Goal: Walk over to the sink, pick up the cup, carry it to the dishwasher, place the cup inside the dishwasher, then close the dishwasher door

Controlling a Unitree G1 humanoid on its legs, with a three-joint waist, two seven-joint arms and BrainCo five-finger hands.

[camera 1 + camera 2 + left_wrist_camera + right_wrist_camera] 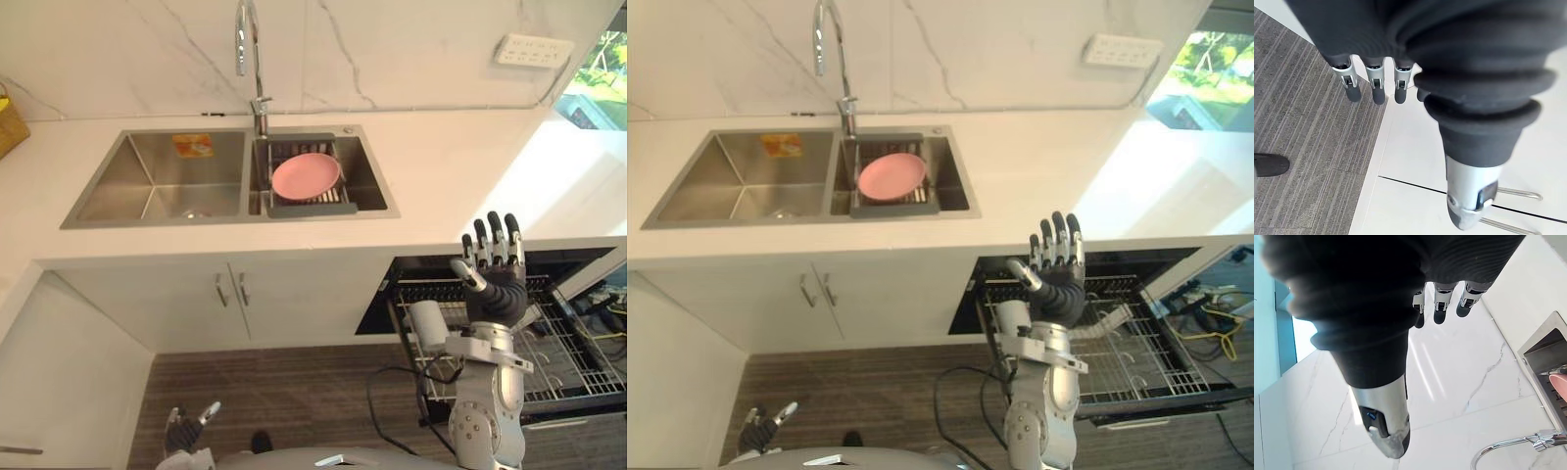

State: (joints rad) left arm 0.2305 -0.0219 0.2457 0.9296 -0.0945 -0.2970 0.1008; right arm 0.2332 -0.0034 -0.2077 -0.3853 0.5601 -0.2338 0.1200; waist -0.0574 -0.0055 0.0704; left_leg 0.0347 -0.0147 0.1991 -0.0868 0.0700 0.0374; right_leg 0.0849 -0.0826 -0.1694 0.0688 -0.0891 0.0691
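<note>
Sink (pixel 108 186) set in countertop (pixel 441 166), tap (pixel 257 59) behind it; plate (pixel 306 176) on drain rack (pixel 309 207) in the right basin. Dishwasher (pixel 549 259) (door open) lower right; cup (pixel 428 323) in its pulled-out basket (pixel 578 367).

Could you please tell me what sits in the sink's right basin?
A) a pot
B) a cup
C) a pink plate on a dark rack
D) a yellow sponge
C: a pink plate lies on the dark rack in the right basin of the sink, below the faucet.
</note>
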